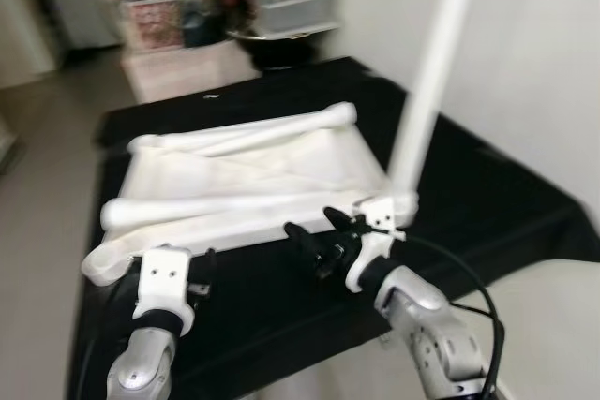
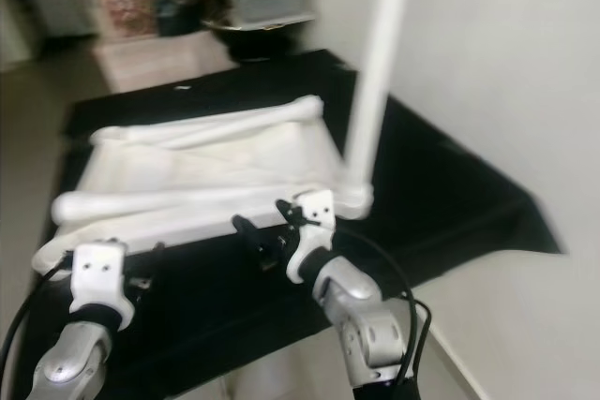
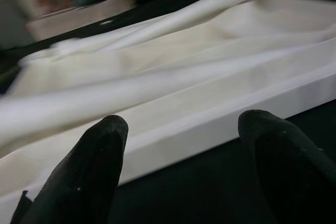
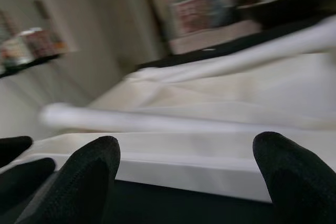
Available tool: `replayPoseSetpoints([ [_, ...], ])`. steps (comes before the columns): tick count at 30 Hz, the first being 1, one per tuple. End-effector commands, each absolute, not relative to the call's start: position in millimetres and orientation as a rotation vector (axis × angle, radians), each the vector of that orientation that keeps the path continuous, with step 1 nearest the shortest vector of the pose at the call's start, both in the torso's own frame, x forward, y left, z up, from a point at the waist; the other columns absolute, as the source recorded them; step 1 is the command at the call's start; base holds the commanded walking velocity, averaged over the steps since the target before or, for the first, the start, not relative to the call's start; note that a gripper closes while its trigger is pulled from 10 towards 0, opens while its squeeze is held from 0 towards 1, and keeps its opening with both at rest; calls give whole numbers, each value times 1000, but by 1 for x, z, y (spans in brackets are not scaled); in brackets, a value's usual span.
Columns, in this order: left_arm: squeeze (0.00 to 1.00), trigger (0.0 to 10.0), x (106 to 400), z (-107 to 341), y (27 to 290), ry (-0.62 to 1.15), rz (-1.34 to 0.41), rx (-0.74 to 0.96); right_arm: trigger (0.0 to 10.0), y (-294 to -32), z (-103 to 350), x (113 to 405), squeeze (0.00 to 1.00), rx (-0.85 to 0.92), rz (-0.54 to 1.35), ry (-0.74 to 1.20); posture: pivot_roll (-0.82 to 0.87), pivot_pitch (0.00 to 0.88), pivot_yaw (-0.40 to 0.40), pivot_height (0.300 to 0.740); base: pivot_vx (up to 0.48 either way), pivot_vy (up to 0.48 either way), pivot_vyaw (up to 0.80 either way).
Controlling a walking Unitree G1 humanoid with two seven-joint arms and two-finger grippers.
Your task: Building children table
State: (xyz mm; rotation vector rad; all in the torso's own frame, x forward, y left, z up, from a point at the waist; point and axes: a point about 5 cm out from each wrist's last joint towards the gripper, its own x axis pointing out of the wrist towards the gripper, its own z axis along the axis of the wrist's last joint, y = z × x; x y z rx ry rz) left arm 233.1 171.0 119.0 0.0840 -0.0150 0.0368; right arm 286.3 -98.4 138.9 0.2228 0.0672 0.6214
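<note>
A black cloth (image 1: 487,203) is spread under a white tabletop (image 1: 253,175), which is laid flat just ahead of both pincers, with two loose white legs (image 1: 234,201) resting across it and a third leg (image 1: 433,72) standing upright at its corner, just beyond the right gripper (image 1: 314,236). The right gripper is held at the tabletop's near edge with its fingers (image 4: 294,177) spread wide and nothing between them. The left gripper (image 3: 178,161) is held beside it at the same edge, likewise spread wide and empty.

Tabletop (image 1: 253,175) on mat (image 1: 469,203), leg (image 1: 431,72) upright.
</note>
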Motion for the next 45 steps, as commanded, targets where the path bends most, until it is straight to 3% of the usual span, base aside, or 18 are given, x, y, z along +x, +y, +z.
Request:
replayPoseSetpoints([
  [1, 0, 10000, 232, 122, 177, -21, 55, 68, 10000, -96, 145, 290, 0, 212, 628, 36, -30, 0, 46, 740, 0, 0, -800],
  [7, 0, 10000, 229, 128, 181, -43, 85, 16, 10000, -98, 152, 293, 0, 189, 629, 5, -23, 0, 19, 740, 0, 0, -800],
  [19, 0, 10000, 237, 136, 201, -69, 161, -55, 10000, -93, 168, 312, 0, 159, 655, -79, -19, 0, 13, 740, 0, 0, 0],
  [26, 0, 10000, 226, 128, 194, -24, 150, -64, 10000, -99, 161, 304, 0, 141, 631, -72, -8, 0, 8, 740, 0, 0, 0],
  [34, 0, 10000, 214, 133, 187, -15, 64, -55, 10000, -99, 170, 296, 0, 142, 723, -96, 11, 15, 12, 740, 0, -472, 0],
  [45, 0, 10000, 230, 146, 192, -54, 50, -34, 10000, -98, 175, 302, 0, 89, 741, -130, 18, 2, 23, 740, 0, -86, 0],
])
